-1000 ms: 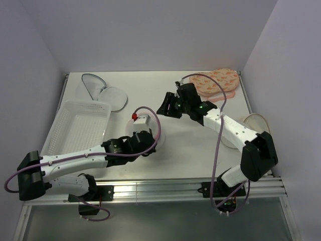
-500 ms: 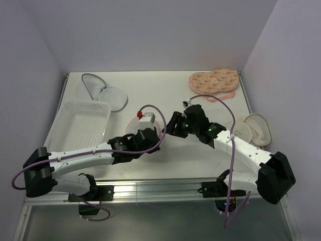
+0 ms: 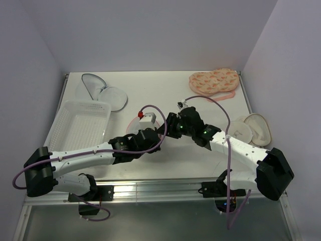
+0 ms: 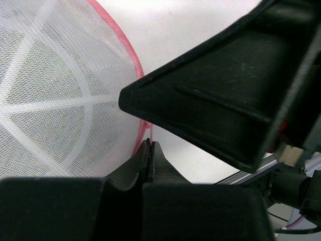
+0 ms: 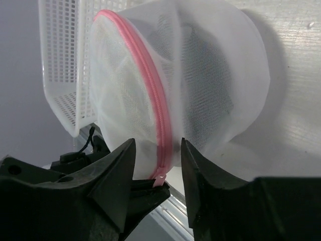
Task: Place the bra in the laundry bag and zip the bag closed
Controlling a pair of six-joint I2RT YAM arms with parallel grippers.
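Observation:
The laundry bag, white mesh with a pink zipper, stands on edge on the table. In the top view only its pink rim shows beside the arms. My left gripper is shut on the pink zipper pull at the bag's lower edge. My right gripper is open, one finger on each side of the zipper seam just above the pull, close to the left fingers. The bra is not plainly seen; only a dim darker patch shows through the mesh.
A white plastic basket stands left of the bag. A grey-trimmed white mesh pouch lies at the back left. An orange patterned pouch lies at the back right. Another pale pouch lies at the right edge.
My right arm has moved slightly down beside the bag, its open gripper now at the zipper. My left gripper stays shut at the bag, shifted slightly right.

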